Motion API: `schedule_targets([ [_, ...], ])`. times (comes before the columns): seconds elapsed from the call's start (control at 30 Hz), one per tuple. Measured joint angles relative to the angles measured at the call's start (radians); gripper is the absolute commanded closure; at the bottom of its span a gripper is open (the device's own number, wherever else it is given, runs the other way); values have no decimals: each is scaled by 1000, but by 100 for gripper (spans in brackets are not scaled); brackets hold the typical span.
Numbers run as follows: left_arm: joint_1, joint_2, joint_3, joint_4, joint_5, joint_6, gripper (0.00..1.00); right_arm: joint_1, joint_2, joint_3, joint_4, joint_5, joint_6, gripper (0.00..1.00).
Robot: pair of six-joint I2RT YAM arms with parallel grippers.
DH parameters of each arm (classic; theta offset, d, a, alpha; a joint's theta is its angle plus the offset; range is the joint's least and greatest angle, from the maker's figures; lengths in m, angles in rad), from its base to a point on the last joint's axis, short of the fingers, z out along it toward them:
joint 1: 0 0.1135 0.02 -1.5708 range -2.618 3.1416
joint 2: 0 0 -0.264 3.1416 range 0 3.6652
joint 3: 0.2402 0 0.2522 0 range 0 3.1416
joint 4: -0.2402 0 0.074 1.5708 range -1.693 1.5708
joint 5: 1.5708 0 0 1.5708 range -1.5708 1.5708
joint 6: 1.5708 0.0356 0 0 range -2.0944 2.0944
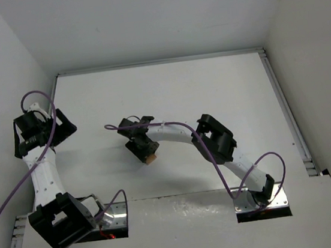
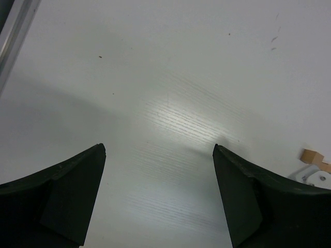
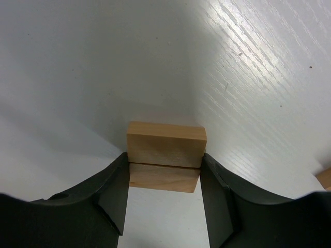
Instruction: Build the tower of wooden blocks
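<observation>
Broadly, the white table (image 1: 168,93) fills most of the overhead view. The left arm (image 1: 42,175) is folded up near the table's left edge and the right arm (image 1: 216,145) stretches in toward the middle. The left gripper (image 2: 159,149) hangs over bare tabletop with its jaws spread wide and nothing between them. The right gripper (image 3: 163,155) is down at the table's centre. Its jaws are closed in against two opposite sides of a block (image 3: 166,143), which it appears to be gripping.

That block lies flat beside another block on the table, and the pair are only one course high as far as the wrist view shows. The two look roughly lined up, though the other one's ends are partly hidden behind the fingers. A stray block (image 3: 325,178) peeks in at the right edge of the right wrist view, near the pair but apart from it. The left wrist view catches a tan block (image 2: 313,155) at its far right; which one that is I cannot tell.

These pieces look like light, rigid, bare wood, so they should not deform or need much squeeze. A smooth face may slide, though, and so light a stack would likely tip at a nudge. The best hold is probably across two opposite side faces, centred, which leaves the top and bottom faces free for seating.
</observation>
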Motion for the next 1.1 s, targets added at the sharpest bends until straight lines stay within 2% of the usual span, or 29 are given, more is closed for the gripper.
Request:
schedule_targets([
  [0.03,0,0,0,0,7,3,9,0,0,0,0,0,-6,90],
  [0.1,0,0,0,0,21,7,9,0,-1,-2,2,-1,-22,100],
  [0.23,0,0,-2,3,53,15,9,-7,-56,-85,32,-7,-76,100],
  [0.43,0,1,-7,8,97,29,9,-32,-248,-274,51,-53,-190,100],
  [0.63,-4,32,-7,19,192,49,9,-92,-480,-412,41,-187,-409,100],
  [0.77,-28,80,-1,30,256,65,9,-188,-583,-420,-68,-353,-599,100],
  [0.9,-61,142,40,32,294,79,9,-307,-600,-383,-209,-484,-793,100],
  [1.1,-134,208,104,51,305,86,9,-419,-602,-365,-350,-514,-1036,100],
])
